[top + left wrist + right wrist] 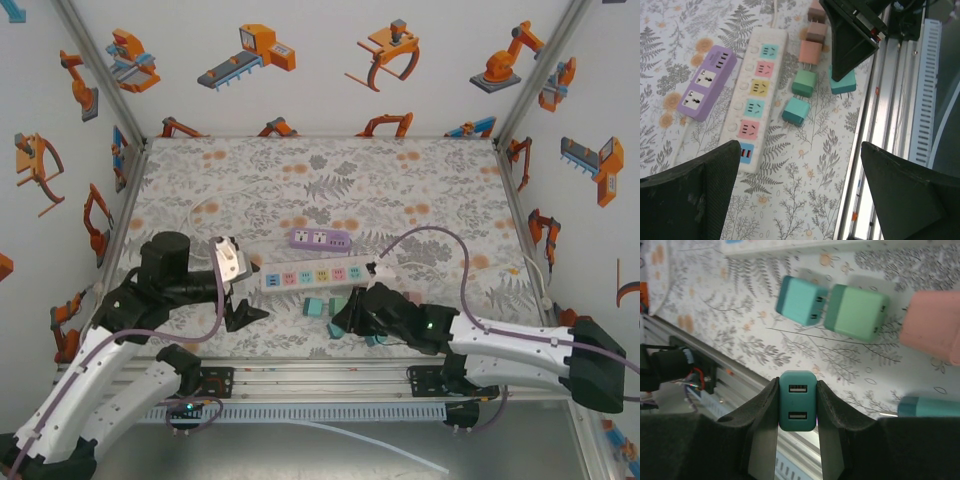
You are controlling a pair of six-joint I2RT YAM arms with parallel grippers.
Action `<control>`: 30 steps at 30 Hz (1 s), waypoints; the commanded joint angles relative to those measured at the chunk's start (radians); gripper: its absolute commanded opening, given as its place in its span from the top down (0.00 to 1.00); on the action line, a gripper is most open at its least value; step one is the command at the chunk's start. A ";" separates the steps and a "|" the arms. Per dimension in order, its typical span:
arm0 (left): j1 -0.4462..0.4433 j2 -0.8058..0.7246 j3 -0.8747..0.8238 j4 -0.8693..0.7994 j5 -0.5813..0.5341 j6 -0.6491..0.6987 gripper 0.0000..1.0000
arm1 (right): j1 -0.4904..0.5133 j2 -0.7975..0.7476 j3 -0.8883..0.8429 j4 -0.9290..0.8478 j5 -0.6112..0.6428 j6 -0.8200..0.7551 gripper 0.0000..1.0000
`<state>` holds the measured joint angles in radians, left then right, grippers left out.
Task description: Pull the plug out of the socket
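Centrally, low in the right wrist view, a teal plug (797,410) is clamped between the fingers of the right gripper (797,390), its long axis pointed up the frame toward the white power strip (312,276), clear of every socket, while the left gripper (800,145) is spread wide, empty.

White robot-patterned walls (330,60), fern-print tabletop (330,170)

The left tool (800,150) is held spread wide above the surface (805,200); loose plugs (804,83) are lined up just near of the white power strip (757,95), and a teal plug (844,86) is touched by the right tool (839,70).
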<state>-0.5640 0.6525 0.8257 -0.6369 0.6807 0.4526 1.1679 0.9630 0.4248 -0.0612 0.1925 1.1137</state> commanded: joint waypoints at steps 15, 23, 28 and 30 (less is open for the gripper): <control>-0.020 0.071 -0.028 -0.032 0.013 0.106 0.03 | 0.027 0.123 -0.108 0.206 0.102 0.120 0.54; -0.026 0.081 -0.041 -0.021 -0.019 0.094 0.03 | 0.040 0.103 -0.111 0.153 0.121 0.132 0.51; -0.029 0.068 -0.051 -0.005 -0.035 0.082 0.03 | 0.042 0.051 -0.102 0.094 0.137 0.127 0.50; -0.028 0.068 -0.054 -0.001 -0.036 0.077 0.03 | 0.042 0.018 -0.092 0.071 0.162 0.111 0.50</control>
<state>-0.5884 0.7303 0.7883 -0.6579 0.6434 0.5297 1.2022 1.0214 0.3264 0.0582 0.2863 1.2335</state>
